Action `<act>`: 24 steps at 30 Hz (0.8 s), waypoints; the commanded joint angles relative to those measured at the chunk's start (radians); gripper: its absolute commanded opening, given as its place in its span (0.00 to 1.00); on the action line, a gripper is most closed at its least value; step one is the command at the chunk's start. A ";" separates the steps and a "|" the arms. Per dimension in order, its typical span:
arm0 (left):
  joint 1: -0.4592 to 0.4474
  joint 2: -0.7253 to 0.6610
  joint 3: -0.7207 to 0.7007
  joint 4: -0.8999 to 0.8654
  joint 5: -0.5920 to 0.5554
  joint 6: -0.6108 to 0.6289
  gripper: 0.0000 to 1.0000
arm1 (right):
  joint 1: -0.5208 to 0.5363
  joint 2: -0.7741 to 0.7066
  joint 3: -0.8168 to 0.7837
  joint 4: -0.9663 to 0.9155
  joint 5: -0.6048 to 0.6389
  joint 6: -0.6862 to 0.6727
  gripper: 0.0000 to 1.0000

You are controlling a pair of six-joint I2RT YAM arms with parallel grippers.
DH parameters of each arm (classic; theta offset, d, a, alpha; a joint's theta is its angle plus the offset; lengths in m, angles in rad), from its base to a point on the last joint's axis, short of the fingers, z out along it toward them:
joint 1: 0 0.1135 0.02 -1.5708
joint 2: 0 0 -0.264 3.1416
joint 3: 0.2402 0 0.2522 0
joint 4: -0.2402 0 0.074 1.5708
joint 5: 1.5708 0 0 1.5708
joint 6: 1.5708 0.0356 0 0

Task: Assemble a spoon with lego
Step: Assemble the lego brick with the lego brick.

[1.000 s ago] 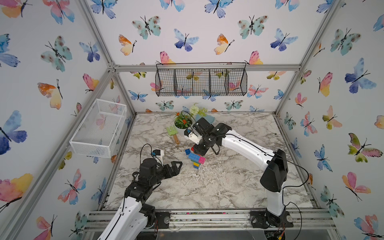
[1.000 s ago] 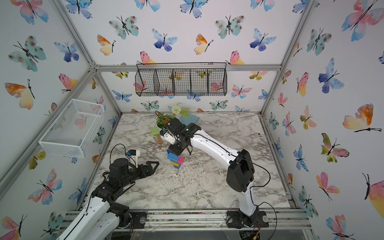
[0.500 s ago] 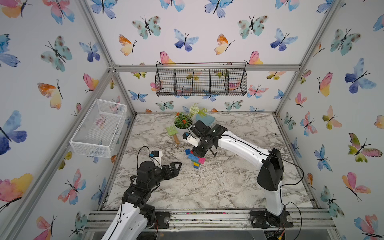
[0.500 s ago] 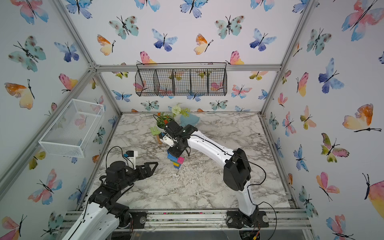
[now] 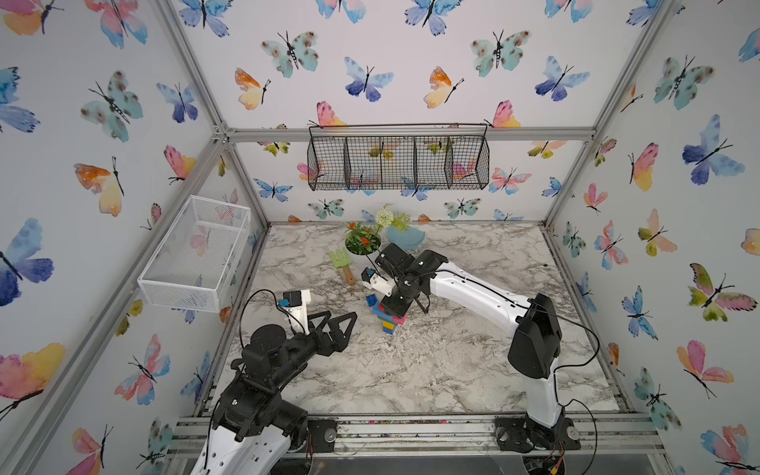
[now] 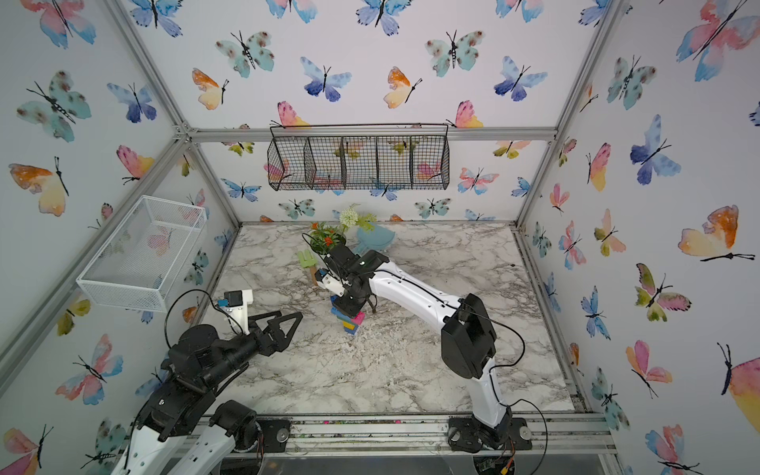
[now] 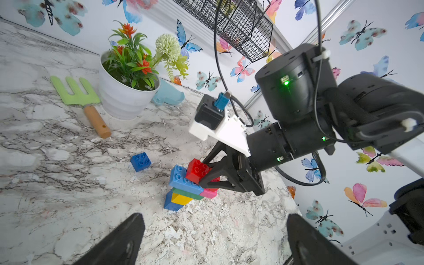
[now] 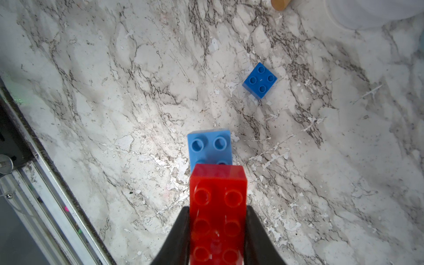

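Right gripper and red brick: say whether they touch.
Touching. The right wrist view shows the right gripper clamping the red brick, fingers against both sides.

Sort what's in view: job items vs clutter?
Job: stack; red brick, held in right pincer; loose blue brick.
Clutter: rake; potted plant; blue dish; black basket; white basket.
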 commanded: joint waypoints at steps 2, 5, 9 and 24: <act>-0.003 0.013 0.067 -0.141 -0.028 0.029 0.99 | 0.011 0.000 -0.008 -0.028 -0.008 -0.006 0.04; -0.003 0.013 0.099 -0.179 -0.029 0.037 0.99 | 0.014 0.008 -0.006 -0.034 0.000 -0.007 0.04; -0.003 0.017 0.132 -0.212 -0.027 0.049 0.99 | 0.014 0.013 -0.011 -0.031 0.010 -0.011 0.04; -0.003 0.026 0.173 -0.261 -0.039 0.088 0.99 | 0.014 0.055 -0.011 -0.020 0.012 -0.030 0.03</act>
